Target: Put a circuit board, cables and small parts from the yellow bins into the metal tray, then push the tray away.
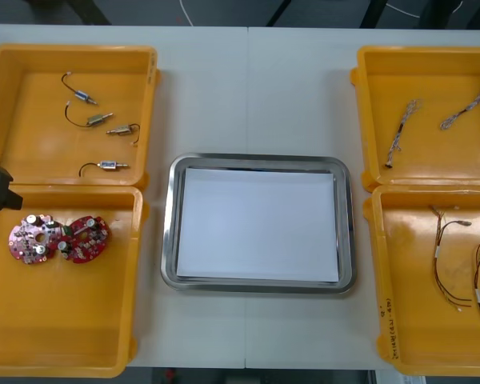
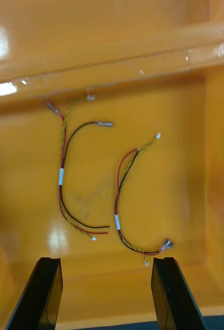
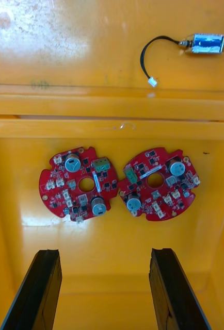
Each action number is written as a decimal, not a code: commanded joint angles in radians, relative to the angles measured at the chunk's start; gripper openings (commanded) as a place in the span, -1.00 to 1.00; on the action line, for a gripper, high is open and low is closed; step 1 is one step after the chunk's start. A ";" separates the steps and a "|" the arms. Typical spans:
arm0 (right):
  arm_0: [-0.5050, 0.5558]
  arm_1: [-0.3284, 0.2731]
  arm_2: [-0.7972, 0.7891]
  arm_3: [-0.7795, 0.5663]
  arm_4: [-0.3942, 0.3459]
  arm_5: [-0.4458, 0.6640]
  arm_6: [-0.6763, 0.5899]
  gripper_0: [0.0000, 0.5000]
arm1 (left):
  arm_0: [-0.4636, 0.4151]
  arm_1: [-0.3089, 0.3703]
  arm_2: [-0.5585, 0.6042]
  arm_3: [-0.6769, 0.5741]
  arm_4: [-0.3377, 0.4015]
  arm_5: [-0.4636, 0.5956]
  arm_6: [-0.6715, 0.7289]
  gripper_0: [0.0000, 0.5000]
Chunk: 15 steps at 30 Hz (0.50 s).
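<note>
Left wrist view is showing the left pincer (image 3: 104,252) hanging released, fingers apart, over two red circuit boards (image 3: 78,183) lying side by side and touching in the near-left yellow bin (image 3: 112,273). Between the bins, the metal tray (image 1: 256,159) is sitting, white inside, on the surface (image 1: 248,88). At the right, the right pincer (image 2: 107,260) is hanging released above two red and yellow cables (image 2: 63,175) lying in the near-right yellow bin (image 2: 184,216).
</note>
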 commanded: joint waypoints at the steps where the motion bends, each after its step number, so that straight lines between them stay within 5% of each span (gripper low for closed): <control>1: 0.082 -0.044 -0.036 -0.026 -0.020 0.003 0.044 1.00 | 0.072 0.051 0.002 -0.011 -0.015 -0.074 -0.064 1.00; 15: 0.253 -0.046 -0.005 -0.026 -0.037 -0.136 0.098 1.00 | 0.166 0.049 -0.057 -0.008 -0.098 -0.194 -0.093 1.00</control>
